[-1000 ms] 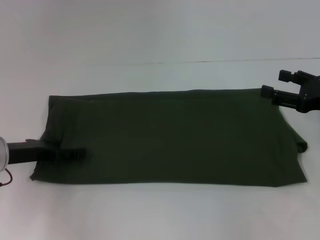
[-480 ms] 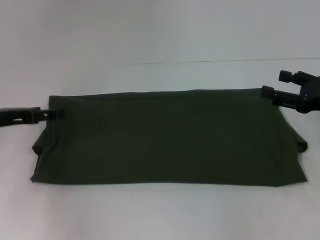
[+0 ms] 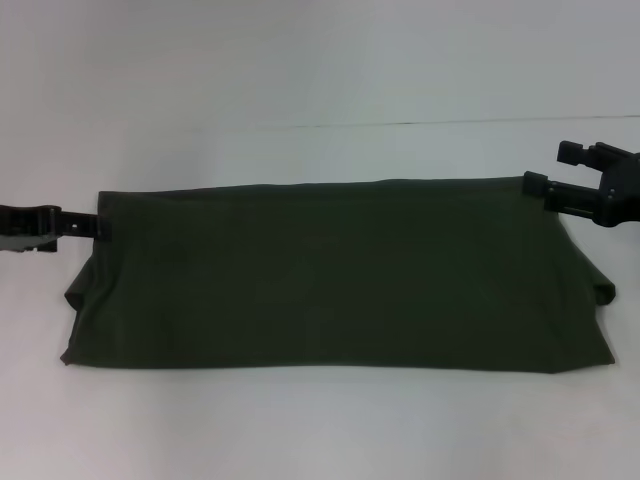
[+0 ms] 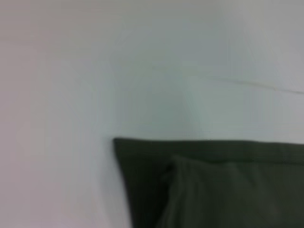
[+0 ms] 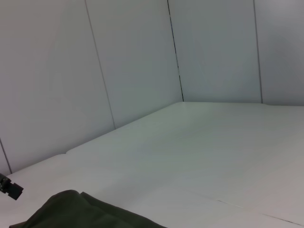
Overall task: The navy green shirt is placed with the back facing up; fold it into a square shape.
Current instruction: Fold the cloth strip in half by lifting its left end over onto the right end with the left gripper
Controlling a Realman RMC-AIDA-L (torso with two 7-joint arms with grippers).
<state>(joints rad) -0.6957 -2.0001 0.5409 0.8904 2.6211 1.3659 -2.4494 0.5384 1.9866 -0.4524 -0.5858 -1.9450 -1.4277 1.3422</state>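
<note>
We see the navy green shirt [image 3: 335, 275] lying flat on the white table [image 3: 320, 80] as a wide band. Our left gripper [image 3: 85, 228] touches its far left corner, our right gripper [image 3: 550, 170] its far right corner, fingers spread; whether the left is open or shut we cannot tell.

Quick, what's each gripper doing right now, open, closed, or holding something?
Left gripper: at the far left corner of the navy green shirt, holding nothing; open or shut cannot be told.
Right gripper: open, at the shirt's far right corner, holding nothing.
</note>
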